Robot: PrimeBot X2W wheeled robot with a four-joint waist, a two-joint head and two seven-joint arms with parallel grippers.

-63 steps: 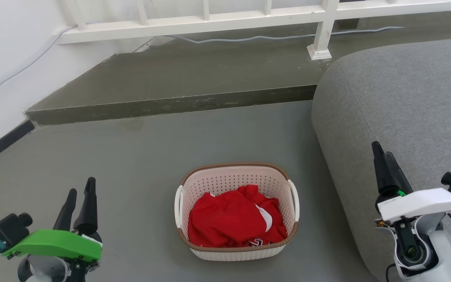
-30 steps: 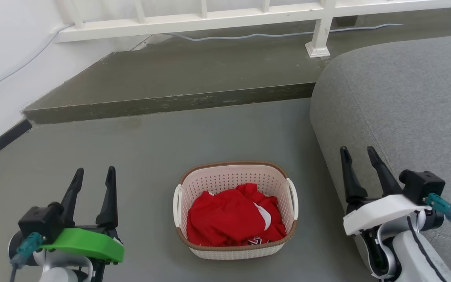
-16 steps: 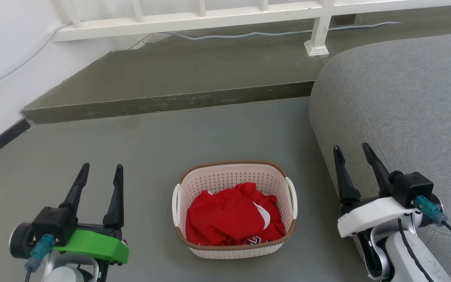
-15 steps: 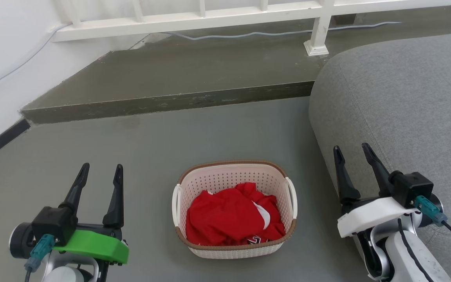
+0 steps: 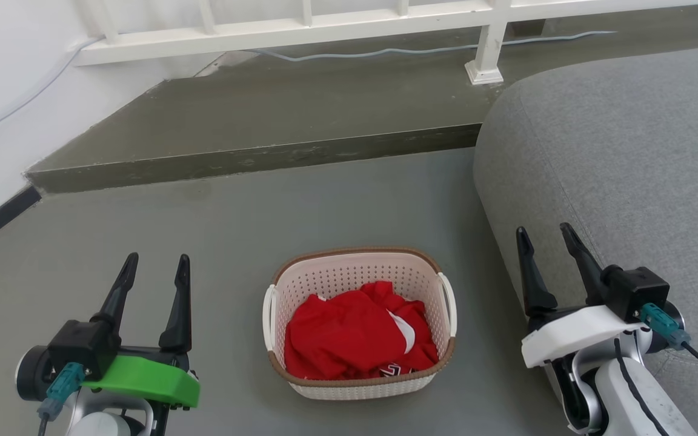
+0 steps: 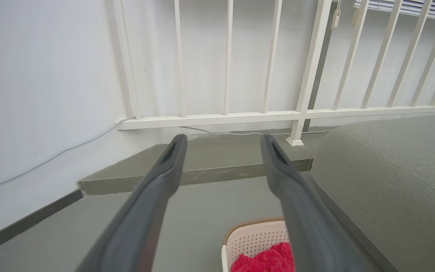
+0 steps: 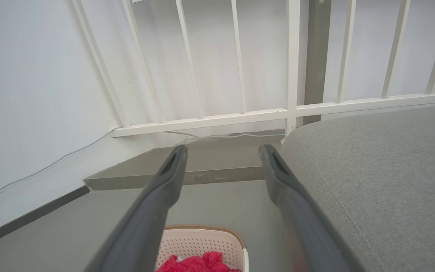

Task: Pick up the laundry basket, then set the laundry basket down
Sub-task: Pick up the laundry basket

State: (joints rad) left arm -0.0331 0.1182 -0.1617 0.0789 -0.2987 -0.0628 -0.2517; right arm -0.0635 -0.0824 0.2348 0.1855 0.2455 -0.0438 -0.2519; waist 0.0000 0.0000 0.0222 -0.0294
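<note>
Now laundry basket [image 5: 355,275] upright, long axis L-R, btwn left gripper [image 5: 157,259] & right gripper [image 5: 543,229], all fingers [image 5: 177,303] apart.

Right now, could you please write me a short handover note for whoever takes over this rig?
The left gripper is open and empty, to the left of the cream-white perforated plastic laundry basket.
The right gripper is open and empty, to the right of it, beside the grey fabric sofa.
The basket stands on the grey floor between them, with a red garment inside.
Done: nothing; the basket is not yet gripped.
Left: grasp, lift, set down.
</note>
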